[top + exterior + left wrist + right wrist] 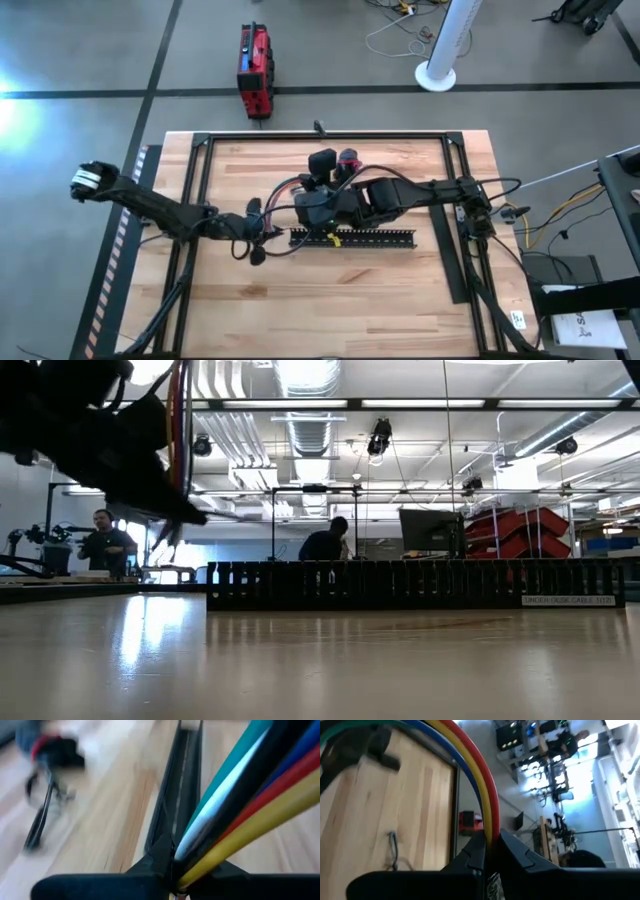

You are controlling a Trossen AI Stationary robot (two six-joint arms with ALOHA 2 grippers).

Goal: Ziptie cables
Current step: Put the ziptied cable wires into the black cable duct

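The cables (283,186) are a bundle of green, white, blue, red, yellow and dark wires, held up over the table's middle between both grippers. My left gripper (254,228) comes in from the table's left and is shut on them. My right gripper (306,206) reaches in from the right and is also shut on them. In the low view the cables (179,420) run steeply through a dark gripper well above the tabletop. I cannot make out the ziptie in any view. My left gripper pinches the cables (186,854) as one bunch between its two fingers (150,865); the wires fan out beyond the fingertips, lifted clear of the table. My right gripper pinches the red and yellow wires (489,827) between its two fingers (475,852). From there the bundle arches away over the table, off the wood.
The long black comb-slotted duct (352,238) lies just near of the grippers, with a small yellow bit (335,240) on it. A red-and-black lump (346,159) sits beyond them. A black frame (200,150) borders the wooden table. People stand in the room behind (105,540).
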